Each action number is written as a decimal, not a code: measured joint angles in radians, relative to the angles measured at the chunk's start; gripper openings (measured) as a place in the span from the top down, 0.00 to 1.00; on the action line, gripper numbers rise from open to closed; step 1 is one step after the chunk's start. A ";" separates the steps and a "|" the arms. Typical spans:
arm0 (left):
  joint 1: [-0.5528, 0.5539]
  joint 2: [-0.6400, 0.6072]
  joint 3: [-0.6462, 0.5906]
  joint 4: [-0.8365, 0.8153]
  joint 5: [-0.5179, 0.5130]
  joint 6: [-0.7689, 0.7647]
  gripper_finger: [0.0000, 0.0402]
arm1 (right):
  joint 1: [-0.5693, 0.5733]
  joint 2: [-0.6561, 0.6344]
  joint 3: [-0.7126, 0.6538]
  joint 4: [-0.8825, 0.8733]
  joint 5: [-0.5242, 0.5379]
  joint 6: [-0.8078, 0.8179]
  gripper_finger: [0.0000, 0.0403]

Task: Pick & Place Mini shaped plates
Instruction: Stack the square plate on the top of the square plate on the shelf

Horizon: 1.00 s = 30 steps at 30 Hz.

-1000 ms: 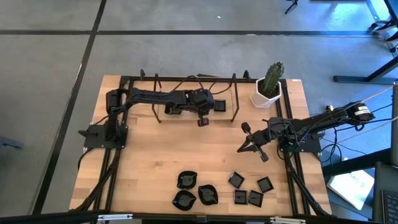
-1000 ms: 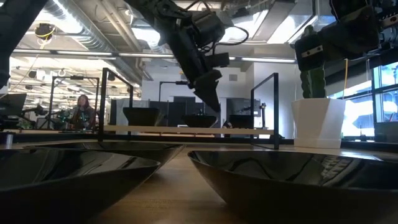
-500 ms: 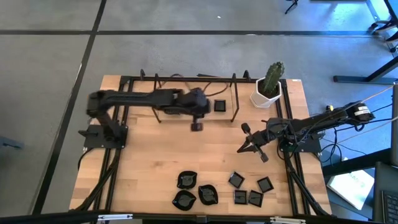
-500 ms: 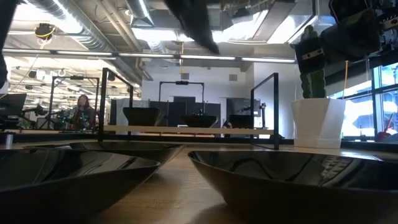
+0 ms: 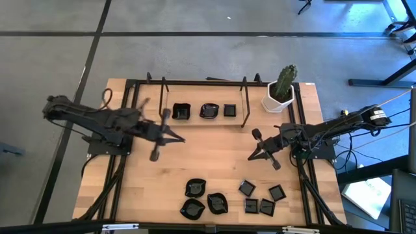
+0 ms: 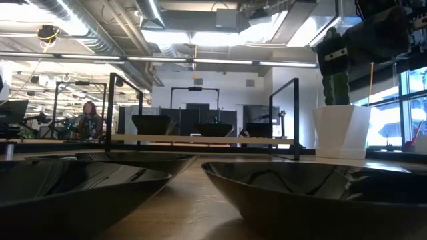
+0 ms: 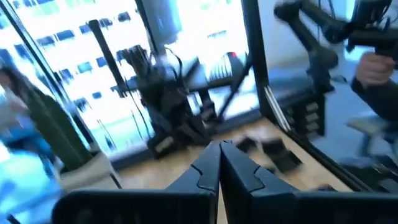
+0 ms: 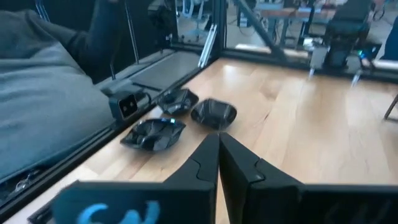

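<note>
Three mini shaped plates [image 5: 208, 110] parked in the far-edge rack [image 5: 203, 99]; seven more near the front edge. Left hand [image 5: 177, 138] clenched, empty, mid-table. Right hand [image 5: 251, 156] clenched, idle, toward right edge.

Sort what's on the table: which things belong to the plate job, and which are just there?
Job:
- seven small glossy black plates near the front edge
- three small black plates on the black wire rack

Bystanders:
- white pot with green cactus

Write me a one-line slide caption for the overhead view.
Left gripper and right gripper shut and empty above the table, three mini plates on the rack, seven at the near edge.
</note>
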 joint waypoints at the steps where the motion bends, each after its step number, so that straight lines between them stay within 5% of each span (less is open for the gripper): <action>1: -0.004 -0.044 -0.062 0.067 -0.002 0.022 1.00 | 0.000 0.000 0.005 0.004 0.000 0.000 0.97; 7: -0.004 -0.287 -0.343 0.268 -0.006 0.131 1.00 | -0.002 -0.010 0.077 -0.002 0.000 0.004 0.97; 13: 0.023 -0.397 -0.602 0.588 -0.023 0.143 1.00 | -0.002 -0.013 0.127 -0.003 0.001 -0.073 0.97; 30: 0.027 -0.496 -0.658 0.308 -0.242 0.042 0.98 | 0.000 -0.006 0.129 -0.045 0.001 -0.079 0.97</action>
